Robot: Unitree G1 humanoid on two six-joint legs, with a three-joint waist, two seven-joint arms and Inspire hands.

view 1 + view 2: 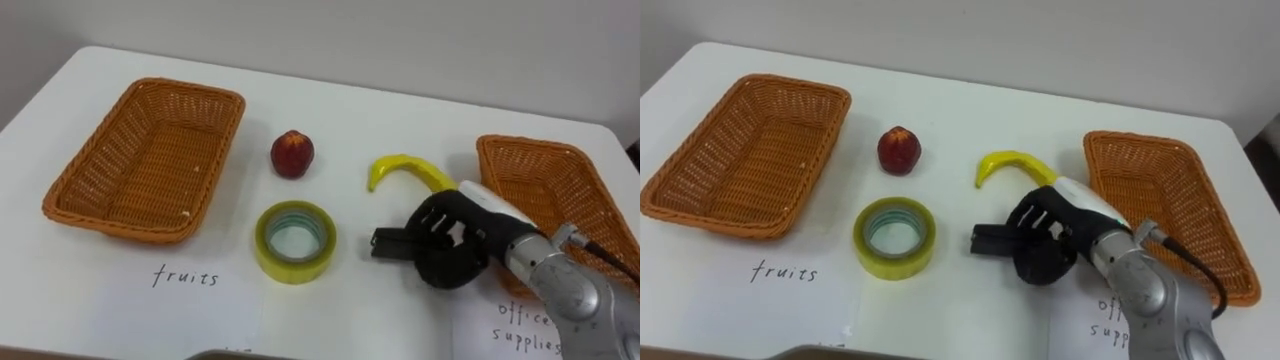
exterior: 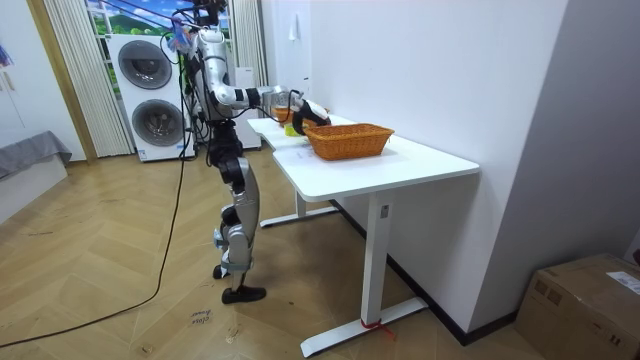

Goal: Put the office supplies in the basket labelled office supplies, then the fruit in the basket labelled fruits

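- My right hand [image 1: 455, 240] shows at the lower right of the frame. Its dark fingers [image 1: 438, 222] are curled round a small, blocky black object [image 1: 388, 244], low over the smooth white bench [image 1: 350, 105].
- A curved yellow banana [image 1: 408, 170] lies just above the hand.
- A round red fruit [image 1: 292, 154] sits at upper centre.
- A glossy yellow-green tape roll [image 1: 294, 241] lies flat at lower centre.
- A rectangular woven wicker left basket [image 1: 95, 150] sits at upper left.
- The matching right basket [image 1: 560, 185] is at the right edge, beside my hand.
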